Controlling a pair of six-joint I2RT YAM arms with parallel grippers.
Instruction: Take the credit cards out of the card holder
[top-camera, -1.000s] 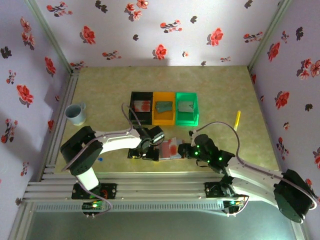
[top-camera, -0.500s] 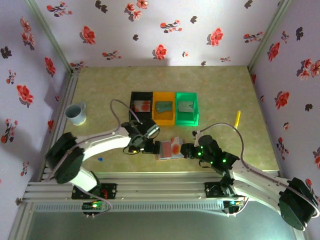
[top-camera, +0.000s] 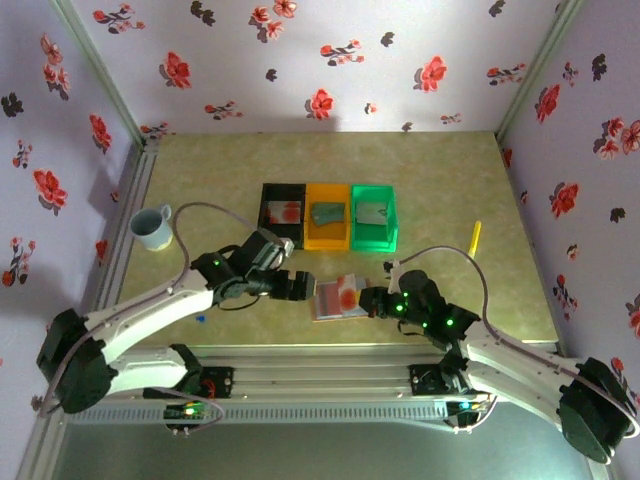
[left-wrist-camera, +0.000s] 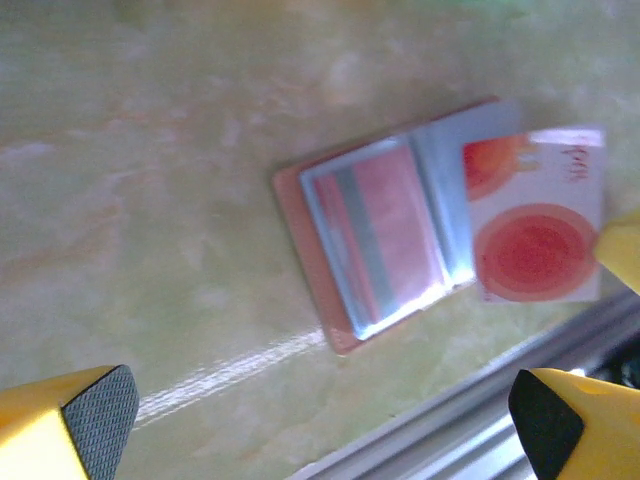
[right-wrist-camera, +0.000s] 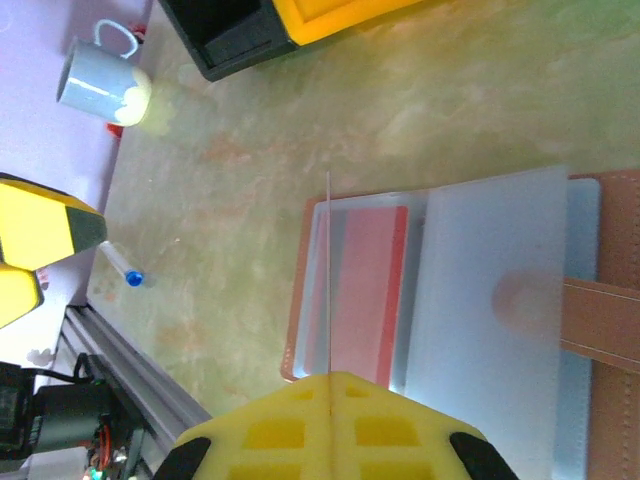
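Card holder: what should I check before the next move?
1. Right gripper shut on a credit card: ok.
2. That card clear of the card holder: cannot tell, it overlaps the holder's edge.
3. Card holder lying open: ok.
4. Holder pinned down: not ok, left gripper is open, apart from it.
5. All cards out: not ok, a reddish card sits in a pocket.

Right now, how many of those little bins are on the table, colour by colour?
Black bin: 1
Orange bin: 1
Green bin: 1
Total: 3 bins
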